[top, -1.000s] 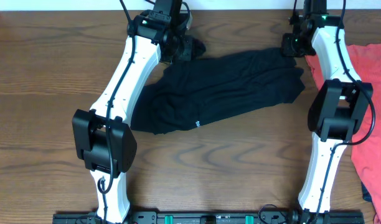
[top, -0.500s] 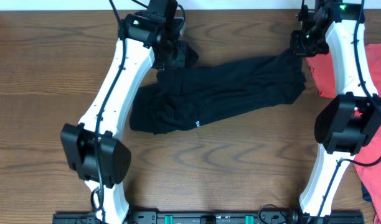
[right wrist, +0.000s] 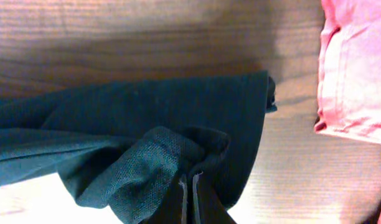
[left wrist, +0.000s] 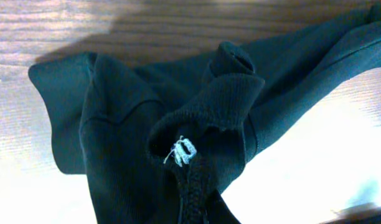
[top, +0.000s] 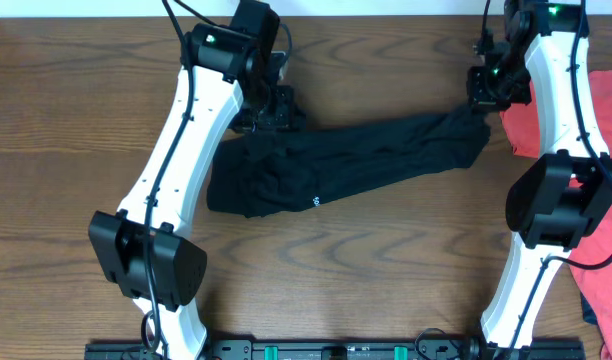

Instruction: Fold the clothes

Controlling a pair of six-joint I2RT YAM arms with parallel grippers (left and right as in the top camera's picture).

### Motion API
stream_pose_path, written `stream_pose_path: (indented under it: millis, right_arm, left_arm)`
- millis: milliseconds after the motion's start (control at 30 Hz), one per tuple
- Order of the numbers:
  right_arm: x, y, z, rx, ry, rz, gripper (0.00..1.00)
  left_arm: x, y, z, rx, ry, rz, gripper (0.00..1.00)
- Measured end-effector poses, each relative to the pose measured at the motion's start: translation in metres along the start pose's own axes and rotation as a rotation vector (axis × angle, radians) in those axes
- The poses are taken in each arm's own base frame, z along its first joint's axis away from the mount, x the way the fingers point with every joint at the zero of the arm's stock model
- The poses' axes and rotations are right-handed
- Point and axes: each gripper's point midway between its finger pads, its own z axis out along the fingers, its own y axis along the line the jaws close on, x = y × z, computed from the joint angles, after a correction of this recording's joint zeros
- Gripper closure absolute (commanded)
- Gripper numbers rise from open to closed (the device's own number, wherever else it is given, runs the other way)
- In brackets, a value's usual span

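clothes drawn tauter | both arms extended far | left gripper clamped on clothes | right gripper likewise

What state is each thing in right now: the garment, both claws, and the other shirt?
black garment, not folded, rumpled, stretched across the table between the two claws.
left claw, shut on one bunched end of the garment.
right claw, shut on the garment's other end.
red-orange T-shirt, lying loose at the table's right edge, not held.
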Motion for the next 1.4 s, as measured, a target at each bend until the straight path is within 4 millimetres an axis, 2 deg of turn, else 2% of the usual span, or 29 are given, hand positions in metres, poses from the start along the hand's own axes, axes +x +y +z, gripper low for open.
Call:
stream_pose_path:
  millis: [167, 300, 600, 733, 1000, 1033, 1100, 1133, 1267, 1367, 1400]
  right_arm:
    - [0.007, 0.002, 0.0, -0.012, 0.027, 0.003, 0.99]
    - [0.011, 0.006, 0.0, -0.034, 0.043, 0.005, 0.99]
    - [0.02, 0.019, 0.004, -0.054, 0.084, -0.012, 0.99]
    - [0.028, 0.018, 0.017, -0.057, 0.123, -0.002, 0.99]
    - [0.03, 0.01, 0.049, -0.032, 0.133, 0.071, 0.99]
    - [0.03, 0.009, 0.052, -0.028, 0.131, 0.085, 0.82]
    - [0.029, 0.005, 0.056, -0.023, 0.127, 0.112, 0.38]
    - [0.028, 0.003, 0.057, -0.021, 0.122, 0.122, 0.02]
    - [0.02, -0.009, 0.06, -0.012, 0.086, 0.143, 0.01]
    - [0.014, -0.009, 0.054, -0.011, 0.064, 0.142, 0.01]
    - [0.011, -0.009, 0.05, -0.011, 0.051, 0.14, 0.01]
  left_arm:
    - [0.012, -0.013, 0.016, -0.011, 0.039, 0.031, 0.94]
    - [0.024, -0.017, 0.039, -0.047, 0.068, 0.024, 0.94]
    - [0.058, 0.002, 0.099, -0.112, 0.161, -0.057, 0.94]
    - [0.069, 0.008, 0.107, -0.129, 0.192, -0.078, 0.94]
    - [0.067, 0.007, 0.108, -0.127, 0.185, -0.081, 0.94]
    - [0.067, 0.007, 0.108, -0.127, 0.184, -0.081, 0.94]
    - [0.066, 0.007, 0.108, -0.125, 0.179, -0.08, 0.94]
    - [0.065, 0.006, 0.108, -0.124, 0.176, -0.079, 0.94]
    - [0.062, 0.006, 0.109, -0.121, 0.164, -0.077, 0.94]
    - [0.062, 0.006, 0.109, -0.12, 0.16, -0.077, 0.94]
    - [0.062, 0.006, 0.109, -0.12, 0.16, -0.077, 0.91]
